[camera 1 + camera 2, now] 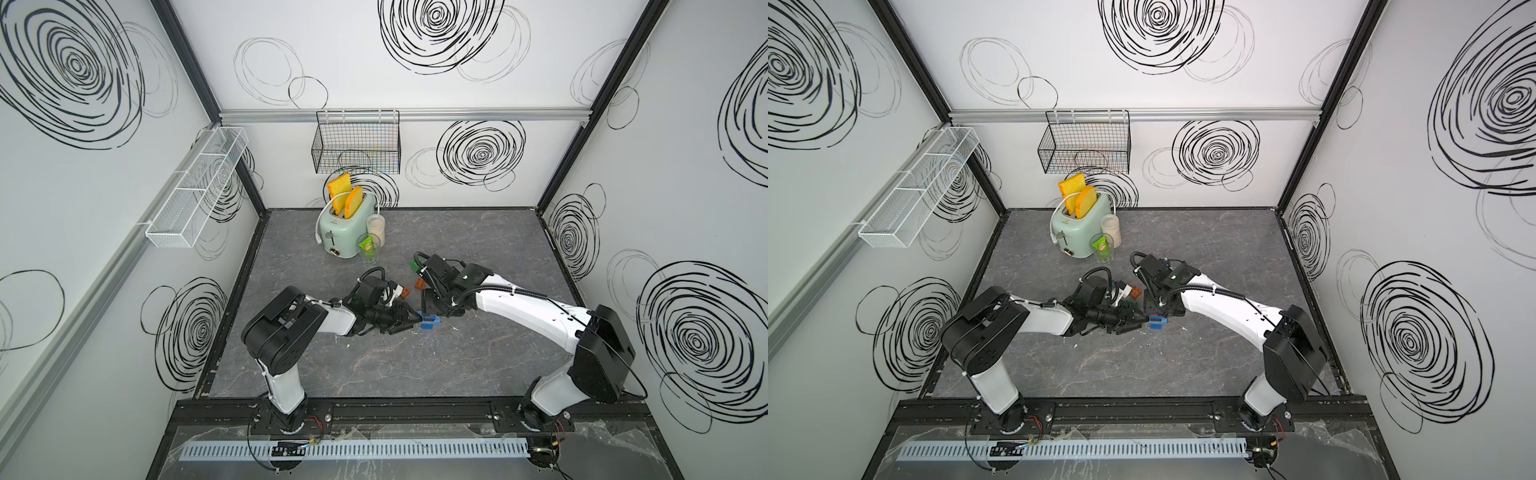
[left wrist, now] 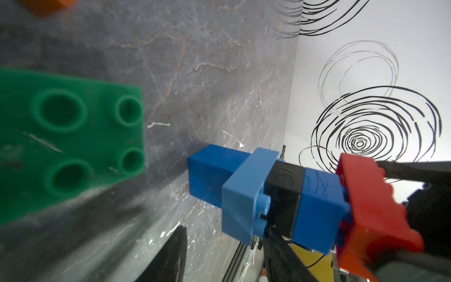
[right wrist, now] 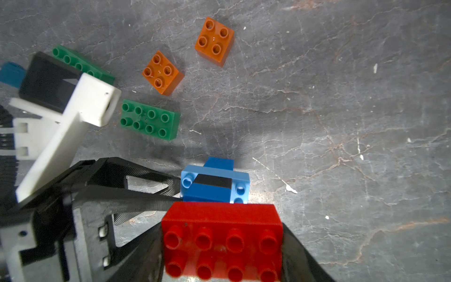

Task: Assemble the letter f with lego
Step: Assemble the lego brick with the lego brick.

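The stack of bricks (image 3: 207, 193) is standing mid-table (image 3: 341, 122), with the red brick (image 3: 222, 219) topping it. The right gripper (image 3: 222, 244) is clamping that red brick. The left gripper (image 1: 409, 324) is reaching its side, jaws partly apart; whether they are gripping, I cannot tell. Green bricks (image 3: 150, 119) and orange bricks (image 3: 163, 72) are lying loose nearby.
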